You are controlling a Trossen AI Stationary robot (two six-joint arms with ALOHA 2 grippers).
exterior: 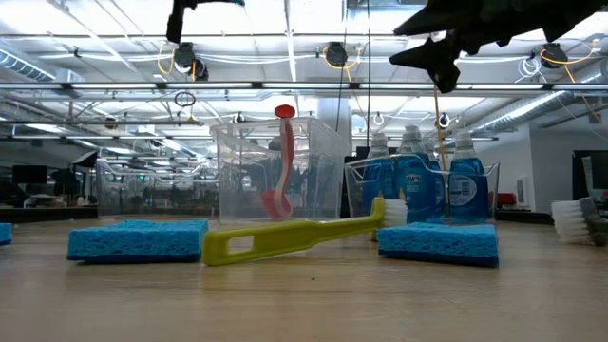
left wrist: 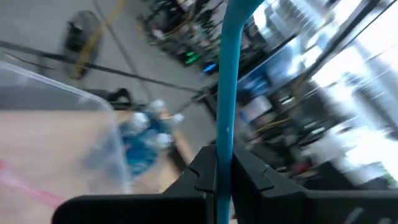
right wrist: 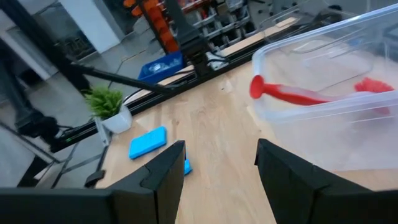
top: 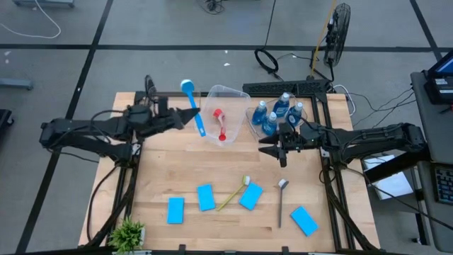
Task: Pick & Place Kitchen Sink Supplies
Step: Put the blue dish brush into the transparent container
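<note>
one blue brush (top: 192,106) is clamped in the left pincer (top: 185,115) above the worktop (top: 163,170); right pincer (top: 272,145) is held open, empty, beside the bottles (top: 277,113).

Bare table (top: 177,159) lies between the tubs (top: 226,113) and the sponges (top: 205,197).
</note>
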